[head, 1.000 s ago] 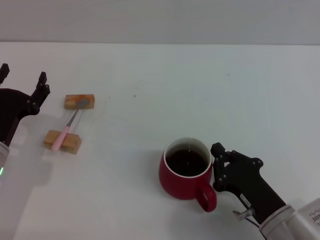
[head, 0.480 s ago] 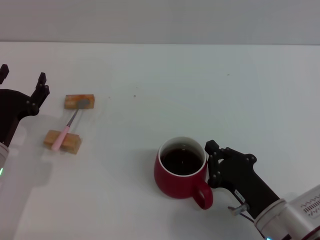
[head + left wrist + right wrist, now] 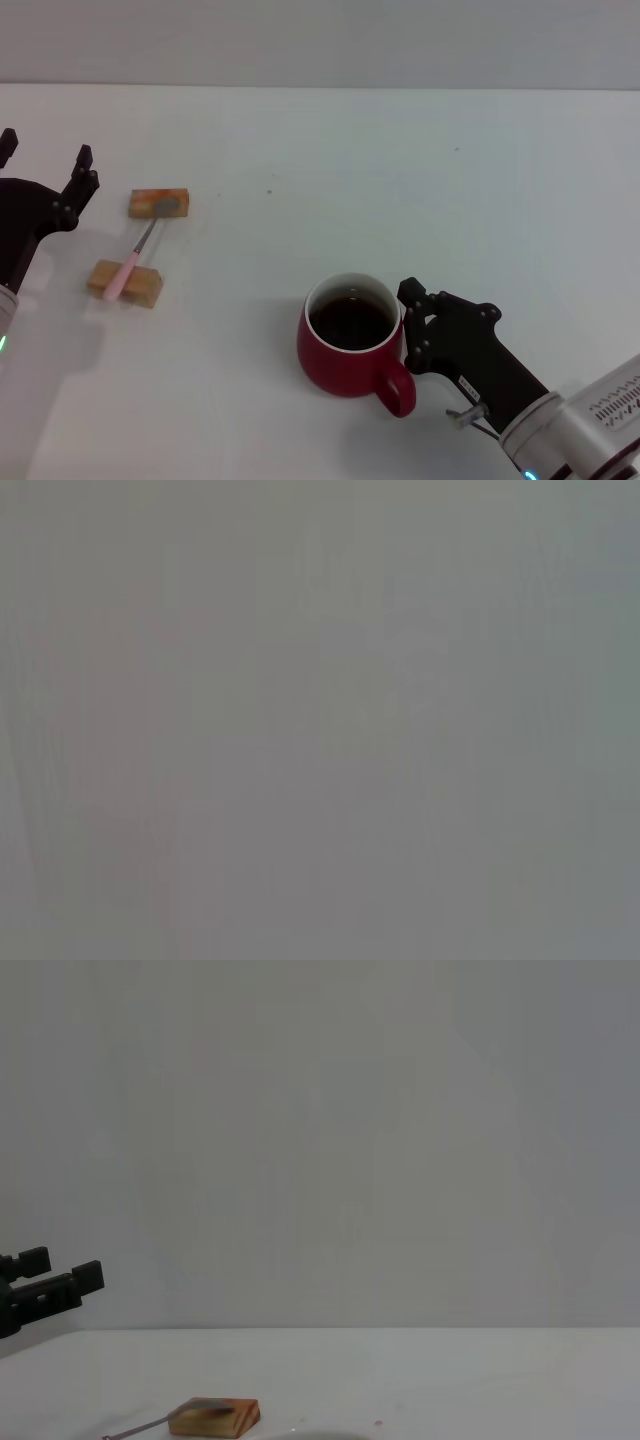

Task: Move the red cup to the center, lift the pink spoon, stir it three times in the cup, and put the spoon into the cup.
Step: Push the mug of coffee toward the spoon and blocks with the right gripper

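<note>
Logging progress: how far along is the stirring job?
Nothing is finished. In hand: the right gripper is at the red cup, pushing it toward the table's centre. Left: the pink spoon lies untouched across two wooden blocks; lifting, stirring and dropping it in remain. The left gripper waits open.

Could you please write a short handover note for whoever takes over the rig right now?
Right gripper: at the right side of the rounded dark-red ceramic cup, near its handle, moving it toward the table centre; grip not visible.
Left gripper: open, parked at the table's left edge, empty.
Slim pink-handled metal spoon: untouched, bridging two tan wooden blocks on the left.
Done: cup has shifted left over the last second.
Left: finish centring the cup, lift the spoon, stir three times, put it into the cup.
</note>
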Available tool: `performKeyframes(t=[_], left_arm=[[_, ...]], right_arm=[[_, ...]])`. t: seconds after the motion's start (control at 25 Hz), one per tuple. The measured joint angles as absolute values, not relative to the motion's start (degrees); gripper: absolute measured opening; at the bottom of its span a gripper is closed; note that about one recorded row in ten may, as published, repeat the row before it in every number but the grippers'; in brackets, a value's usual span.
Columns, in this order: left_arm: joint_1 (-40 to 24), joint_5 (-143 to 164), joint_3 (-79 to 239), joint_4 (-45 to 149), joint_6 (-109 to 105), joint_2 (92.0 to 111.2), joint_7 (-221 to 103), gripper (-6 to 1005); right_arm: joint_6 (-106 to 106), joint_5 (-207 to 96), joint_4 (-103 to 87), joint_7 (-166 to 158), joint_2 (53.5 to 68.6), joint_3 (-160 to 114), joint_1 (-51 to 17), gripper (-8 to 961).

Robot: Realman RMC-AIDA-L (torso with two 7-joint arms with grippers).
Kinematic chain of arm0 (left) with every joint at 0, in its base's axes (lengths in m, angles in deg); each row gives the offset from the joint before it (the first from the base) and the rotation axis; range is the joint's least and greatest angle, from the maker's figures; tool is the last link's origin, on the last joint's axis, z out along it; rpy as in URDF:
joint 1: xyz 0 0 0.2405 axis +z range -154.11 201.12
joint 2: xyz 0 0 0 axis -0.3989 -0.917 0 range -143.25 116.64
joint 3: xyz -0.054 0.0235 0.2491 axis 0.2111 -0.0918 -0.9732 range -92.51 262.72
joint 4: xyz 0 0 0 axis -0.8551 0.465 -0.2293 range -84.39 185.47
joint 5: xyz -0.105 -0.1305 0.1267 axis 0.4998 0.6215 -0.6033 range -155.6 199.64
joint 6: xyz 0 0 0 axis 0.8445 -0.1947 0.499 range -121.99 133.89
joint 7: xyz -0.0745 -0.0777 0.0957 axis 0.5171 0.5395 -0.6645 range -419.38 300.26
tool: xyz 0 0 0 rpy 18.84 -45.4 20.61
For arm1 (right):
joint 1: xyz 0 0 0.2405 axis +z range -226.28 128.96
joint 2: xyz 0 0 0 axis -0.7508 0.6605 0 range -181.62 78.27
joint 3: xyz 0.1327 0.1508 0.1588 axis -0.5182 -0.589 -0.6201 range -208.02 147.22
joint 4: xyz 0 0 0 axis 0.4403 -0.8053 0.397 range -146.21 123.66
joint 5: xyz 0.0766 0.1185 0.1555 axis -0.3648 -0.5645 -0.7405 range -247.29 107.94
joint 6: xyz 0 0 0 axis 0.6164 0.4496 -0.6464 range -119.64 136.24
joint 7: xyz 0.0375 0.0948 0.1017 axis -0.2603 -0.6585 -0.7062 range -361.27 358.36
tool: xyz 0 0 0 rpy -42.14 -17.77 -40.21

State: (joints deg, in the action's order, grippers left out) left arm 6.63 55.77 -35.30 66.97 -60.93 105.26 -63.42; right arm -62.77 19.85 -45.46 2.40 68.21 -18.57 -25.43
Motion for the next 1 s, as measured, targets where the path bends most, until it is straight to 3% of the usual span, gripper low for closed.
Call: performKeyframes(t=[1.0], left_arm=[[6.3, 55.8, -35.3, 67.0, -60.8, 105.26, -63.4, 833]], right_arm=[[-66.8, 19.9, -45.2, 2.8, 68.12, -19.6, -30.8, 0]])
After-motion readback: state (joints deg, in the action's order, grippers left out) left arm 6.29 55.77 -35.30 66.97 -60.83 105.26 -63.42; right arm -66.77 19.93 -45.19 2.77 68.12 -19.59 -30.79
